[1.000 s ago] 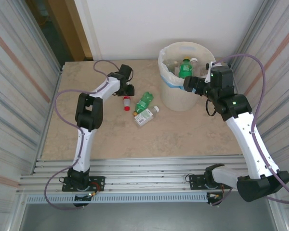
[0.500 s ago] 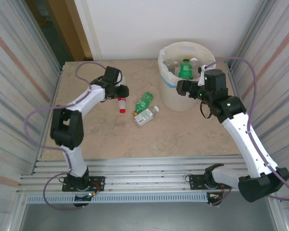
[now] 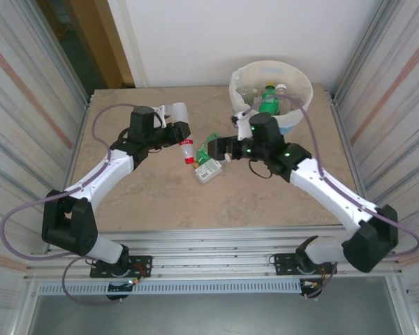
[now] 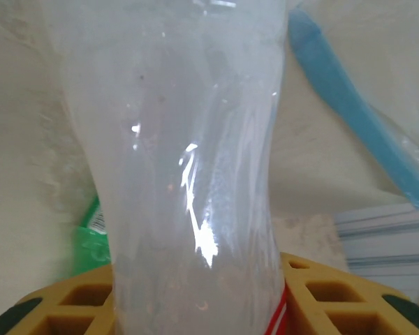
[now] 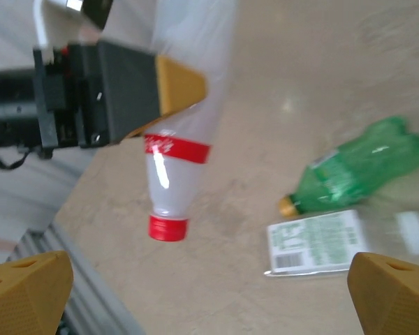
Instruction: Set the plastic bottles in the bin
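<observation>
My left gripper (image 3: 174, 132) is shut on a clear plastic bottle (image 3: 184, 139) with a red cap and red band, held above the table with its cap pointing down. In the left wrist view that bottle (image 4: 188, 174) sits between the yellow fingers (image 4: 321, 293). A green bottle (image 3: 211, 144) and a clear bottle with a white label (image 3: 208, 171) lie on the table mid-centre. My right gripper (image 3: 220, 148) hovers open high over them; its view has the held bottle (image 5: 173, 181), the green bottle (image 5: 363, 164) and the labelled bottle (image 5: 321, 241). The cream bin (image 3: 302, 87) stands at the back right.
Inside the bin lie a green bottle (image 3: 269, 100) and other clear bottles. The bin's bag has a blue edge (image 4: 349, 112). Corrugated metal walls close in both sides of the table (image 3: 153, 202), and a slatted metal rail (image 3: 209, 262) runs along the near edge.
My left gripper closed on the red-capped bottle and lifted it off the table. My right arm swung from the bin leftward and down over the two lying bottles, staying open.
</observation>
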You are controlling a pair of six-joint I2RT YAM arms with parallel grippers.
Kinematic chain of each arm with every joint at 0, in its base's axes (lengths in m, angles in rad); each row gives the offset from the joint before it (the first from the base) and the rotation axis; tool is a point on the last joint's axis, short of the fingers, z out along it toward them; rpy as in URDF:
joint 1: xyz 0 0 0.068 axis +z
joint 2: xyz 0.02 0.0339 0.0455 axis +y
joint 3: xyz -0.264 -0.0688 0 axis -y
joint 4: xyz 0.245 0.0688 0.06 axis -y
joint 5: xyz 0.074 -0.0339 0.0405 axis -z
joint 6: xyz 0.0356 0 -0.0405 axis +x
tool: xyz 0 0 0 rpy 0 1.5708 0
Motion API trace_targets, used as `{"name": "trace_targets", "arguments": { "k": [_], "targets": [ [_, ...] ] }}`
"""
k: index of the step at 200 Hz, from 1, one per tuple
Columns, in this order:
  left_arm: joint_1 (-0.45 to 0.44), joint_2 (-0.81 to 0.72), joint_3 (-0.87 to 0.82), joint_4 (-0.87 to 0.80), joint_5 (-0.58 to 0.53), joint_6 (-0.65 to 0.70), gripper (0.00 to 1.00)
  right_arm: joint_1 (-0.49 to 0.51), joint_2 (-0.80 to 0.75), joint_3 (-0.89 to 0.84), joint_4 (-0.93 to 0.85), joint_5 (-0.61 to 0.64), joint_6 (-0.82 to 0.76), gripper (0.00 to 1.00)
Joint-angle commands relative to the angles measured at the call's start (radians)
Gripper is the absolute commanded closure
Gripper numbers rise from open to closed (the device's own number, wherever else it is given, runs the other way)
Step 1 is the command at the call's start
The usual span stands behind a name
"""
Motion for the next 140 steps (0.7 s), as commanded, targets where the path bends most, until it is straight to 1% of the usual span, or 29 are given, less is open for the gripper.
{"name": "trace_targets", "arguments": {
  "k": [1, 21, 60, 108, 126, 140],
  "targets": [
    [-0.001, -0.052, -0.04, 0.177, 0.126, -0.121, 0.57, 0.049, 0.069, 0.062, 0.068, -0.068, -0.003, 0.05],
    [-0.005, -0.073, -0.068, 0.217, 0.149, -0.154, 0.57, 0.076, 0.127, 0.092, 0.078, -0.072, -0.014, 0.09],
    [-0.028, -0.122, -0.103, 0.237, 0.147, -0.175, 0.57, 0.08, 0.202, 0.141, 0.072, -0.065, -0.019, 0.16],
    [-0.057, -0.156, -0.13, 0.264, 0.149, -0.202, 0.56, 0.082, 0.243, 0.161, 0.105, -0.099, -0.012, 0.24],
    [-0.071, -0.171, -0.151, 0.277, 0.136, -0.213, 0.55, 0.085, 0.248, 0.164, 0.118, -0.105, 0.0, 0.31],
    [-0.076, -0.182, -0.167, 0.283, 0.126, -0.221, 0.54, 0.092, 0.247, 0.159, 0.135, -0.11, 0.004, 0.34]
  ]
}}
